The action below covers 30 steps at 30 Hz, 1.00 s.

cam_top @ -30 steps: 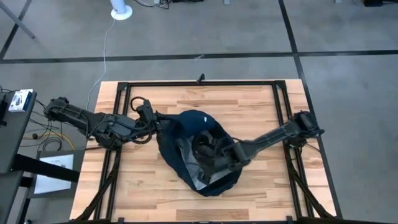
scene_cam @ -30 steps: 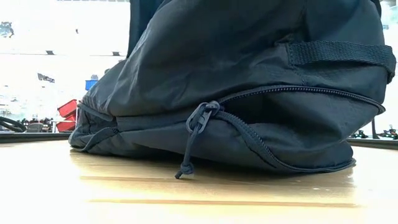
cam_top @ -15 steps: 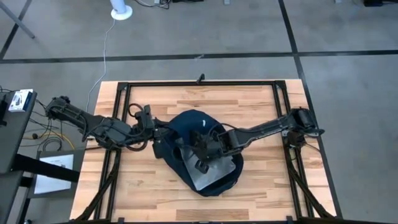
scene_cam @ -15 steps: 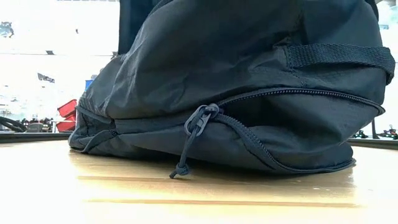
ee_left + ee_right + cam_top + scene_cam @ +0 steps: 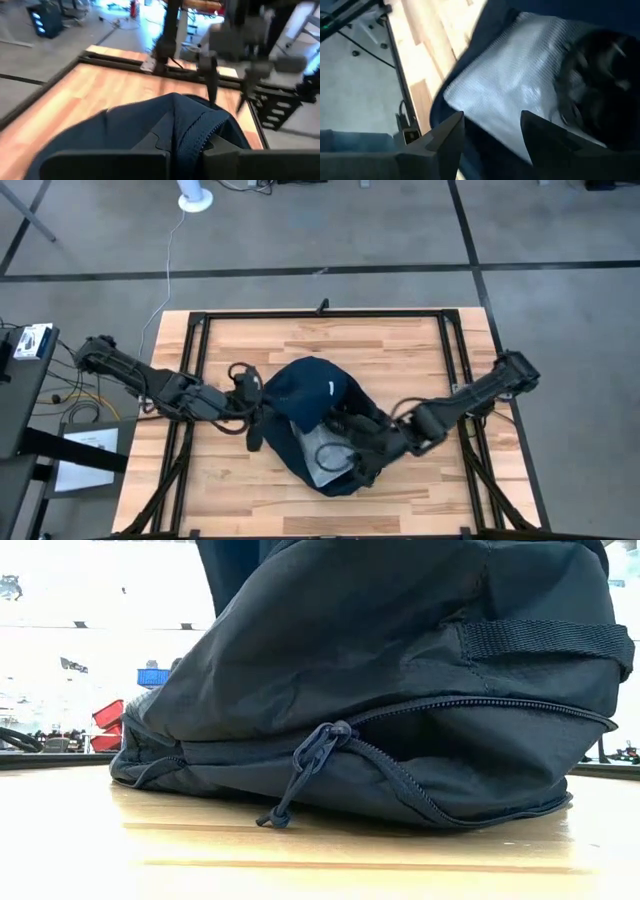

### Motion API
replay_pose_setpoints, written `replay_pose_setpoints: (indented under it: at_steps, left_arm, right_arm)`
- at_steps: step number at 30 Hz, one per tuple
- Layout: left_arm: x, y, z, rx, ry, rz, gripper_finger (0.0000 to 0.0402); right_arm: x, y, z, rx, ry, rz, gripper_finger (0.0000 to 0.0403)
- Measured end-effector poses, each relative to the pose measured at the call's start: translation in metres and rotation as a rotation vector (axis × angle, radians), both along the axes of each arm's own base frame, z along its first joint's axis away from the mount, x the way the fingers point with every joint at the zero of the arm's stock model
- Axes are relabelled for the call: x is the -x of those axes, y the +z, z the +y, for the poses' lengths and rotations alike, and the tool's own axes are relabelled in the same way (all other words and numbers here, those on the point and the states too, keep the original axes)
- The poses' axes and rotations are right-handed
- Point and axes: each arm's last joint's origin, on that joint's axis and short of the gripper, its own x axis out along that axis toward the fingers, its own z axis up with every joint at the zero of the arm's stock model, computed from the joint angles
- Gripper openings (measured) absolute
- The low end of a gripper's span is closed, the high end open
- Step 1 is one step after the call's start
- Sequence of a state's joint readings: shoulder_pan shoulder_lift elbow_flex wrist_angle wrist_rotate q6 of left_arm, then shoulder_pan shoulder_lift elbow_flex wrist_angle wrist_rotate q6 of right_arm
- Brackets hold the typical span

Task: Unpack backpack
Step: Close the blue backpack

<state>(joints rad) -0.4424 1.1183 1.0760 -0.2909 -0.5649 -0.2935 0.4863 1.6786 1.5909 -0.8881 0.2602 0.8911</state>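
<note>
Looking down from above, we see the backpack (image 5: 315, 415) lying in the middle of the wooden table (image 5: 400, 350), with its long way running from about 11 o'clock to 5 o'clock. It is big, soft and dark blue, with a short white stripe (image 5: 329, 388) on its rounded top end. Its mouth gapes at the 5 o'clock end, and the pale grey lining (image 5: 322, 465) shows inside. Our left gripper (image 5: 252, 402) sits at the bag's 9 o'clock edge, and in the left wrist view its fingers are pressed together on a fold of the blue cloth (image 5: 192, 132), holding that side up. Our right gripper (image 5: 358, 452) is at the open mouth, coming in from 3 o'clock, and in the right wrist view its fingers (image 5: 445, 137) are spread apart with nothing between them. The lining (image 5: 520, 85) lies right in front of them. So the right arm is the nearer one for reaching in, and we think it must go deeper toward 10 o'clock. From the low view we see the bag's side, with a zipper cord (image 5: 300, 775) hanging down to the table. We cannot tell what is inside.
</note>
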Motion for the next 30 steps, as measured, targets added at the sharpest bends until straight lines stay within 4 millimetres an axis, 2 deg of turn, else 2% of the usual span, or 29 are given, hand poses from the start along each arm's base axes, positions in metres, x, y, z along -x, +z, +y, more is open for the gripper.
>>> replay_pose_setpoints:
  at_steps: [3,5,12,17,25,30]
  left_arm:
    - [-0.008,-0.003,-0.005,-0.008,-0.020,-0.011,0.0000]
    - [-0.014,-0.003,-0.008,-0.001,-0.021,-0.036,0.0000]
    - [-0.025,0.005,-0.010,0.019,-0.012,-0.156,0.0000]
    - [-0.026,0.009,-0.008,-0.017,-0.011,-0.192,0.0000]
    - [-0.026,0.008,-0.007,-0.115,-0.024,-0.170,0.0000]
    - [-0.029,0.009,0.000,-0.107,0.003,-0.177,0.0000]
  right_arm:
    - [0.013,0.005,0.009,0.032,-0.040,-0.017,0.0178]
    - [0.014,0.006,0.017,0.058,-0.036,-0.065,0.0173]
    - [-0.009,-0.017,0.048,0.136,0.106,-0.160,0.0162]
    - [-0.015,-0.032,0.054,0.168,0.127,-0.125,0.0132]
    - [-0.013,-0.033,0.056,0.298,0.233,-0.128,0.0013]
    - [-0.015,-0.032,0.052,0.308,0.210,-0.131,0.0014]
